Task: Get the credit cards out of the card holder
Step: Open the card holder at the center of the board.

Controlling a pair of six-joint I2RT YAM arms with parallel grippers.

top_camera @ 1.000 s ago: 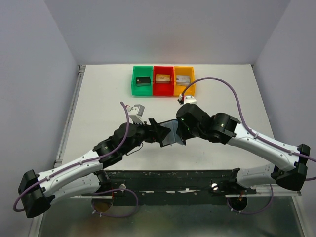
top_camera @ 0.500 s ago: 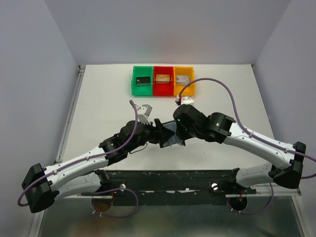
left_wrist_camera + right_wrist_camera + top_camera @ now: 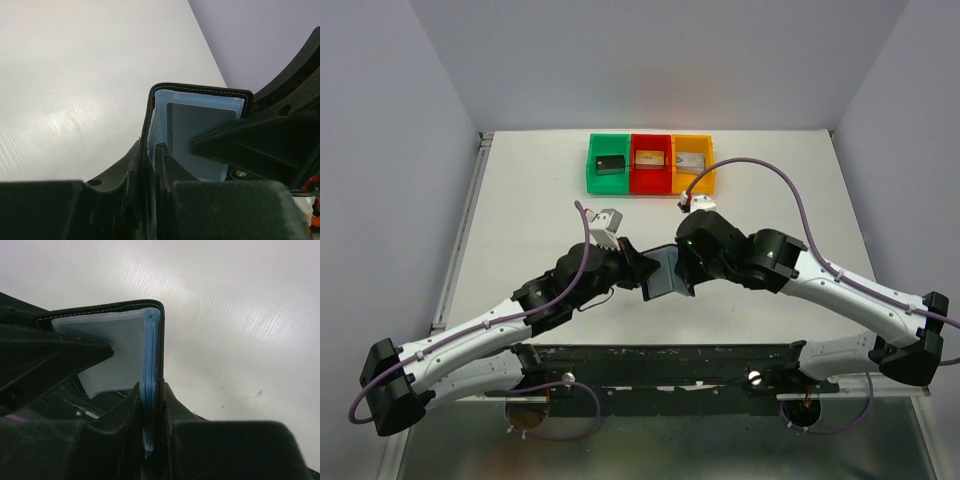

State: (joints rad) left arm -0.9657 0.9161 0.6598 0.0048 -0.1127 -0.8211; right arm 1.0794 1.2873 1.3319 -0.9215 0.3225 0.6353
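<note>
while left gripper and right gripper each clamp card holder flap, coloured bins stand well behind.

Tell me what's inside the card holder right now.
One grey card shows, tucked against a blue-grey inner face of the open card holder. Whether more cards sit behind it cannot be seen; the layers hide that.

The grey card seems partly hidden behind the right fingers.
</note>
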